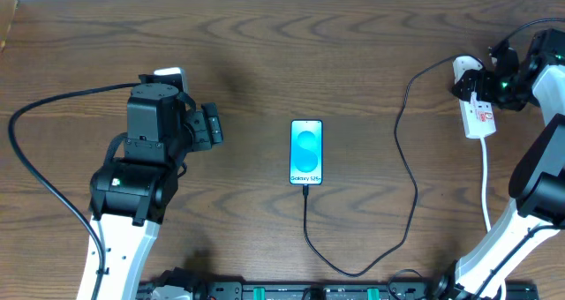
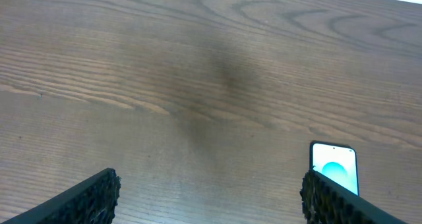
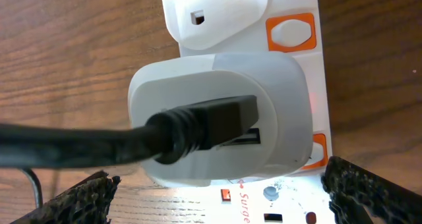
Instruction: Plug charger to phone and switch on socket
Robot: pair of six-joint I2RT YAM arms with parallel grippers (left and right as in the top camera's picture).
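White power strip (image 3: 311, 72), orange-ringed switch (image 3: 290, 33) at one o'clock; my splayed right gripper (image 3: 221, 188), pressing askew, could unseat the pale rounded adapter (image 3: 198, 82)

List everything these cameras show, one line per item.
phone: one, light blue screen, mid-table, lying flat.
charger: one, black cable from the phone's lower edge looping to a white adapter seated on the socket.
socket: one, white strip with orange-ringed switches, far right; white cord trails off it.
empty outlet: one, white, next to the adapter on the strip.
table: one, brown wood.
left gripper: black pads, open, over bare table.
right gripper: black pads, open, either side of the adapter.
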